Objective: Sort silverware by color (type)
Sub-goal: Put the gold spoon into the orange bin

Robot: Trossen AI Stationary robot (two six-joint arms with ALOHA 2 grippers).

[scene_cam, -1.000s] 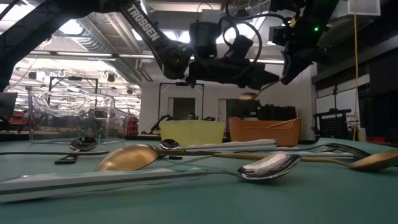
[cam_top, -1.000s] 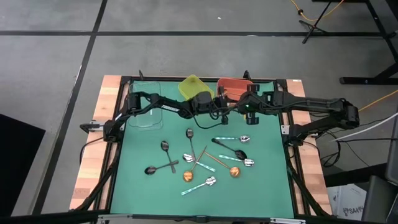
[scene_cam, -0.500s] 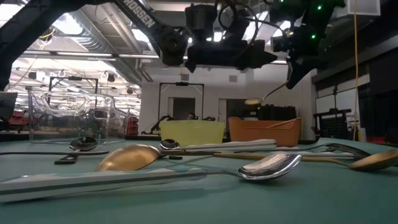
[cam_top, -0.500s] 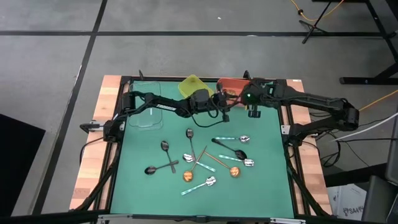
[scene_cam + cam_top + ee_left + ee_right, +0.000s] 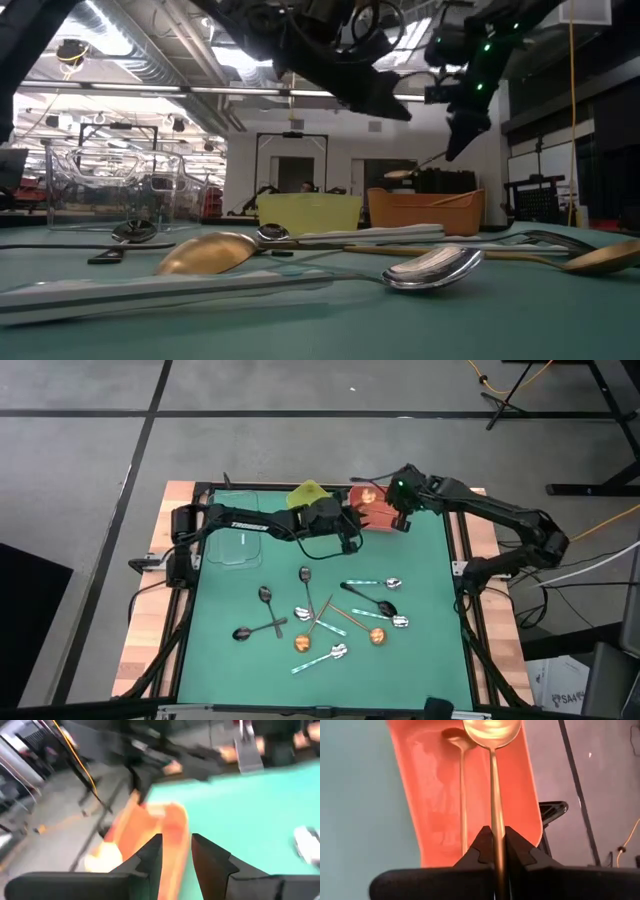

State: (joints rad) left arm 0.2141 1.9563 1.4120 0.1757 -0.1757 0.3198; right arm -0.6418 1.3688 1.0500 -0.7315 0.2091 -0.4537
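My right gripper (image 5: 496,860) is shut on a copper-gold spoon (image 5: 491,730) and holds it over the orange bin (image 5: 378,512) at the table's far edge. Another spoon (image 5: 461,790) lies inside that bin. In the low view the held spoon (image 5: 402,172) hangs just above the bin's rim. My left gripper (image 5: 175,851) hovers open beside the bin with nothing between its fingers. The rest of the silverware lies on the green mat: black spoons (image 5: 265,596), copper-gold ones (image 5: 302,643) and teal-handled silver ones (image 5: 335,653). My right gripper pinches the spoon's slim handle (image 5: 493,822) between its two fingers, at the end away from the bowl. The fingers slant down from the table's right, and the handle runs on along them, bowl foremost. The spoon is lifted clear above the orange bin.
A yellow bin (image 5: 308,494) stands left of the orange one, and a clear container (image 5: 238,542) sits at the far left. The loose spoons crowd the mat's middle and near part, some crossing each other. Bare green mat lies near the right edge (image 5: 430,590).
My right gripper has carried the copper-gold spoon toward the table's far edge, from over the mat to above the orange bin, staying shut on it. My left gripper has risen and tipped down from level.
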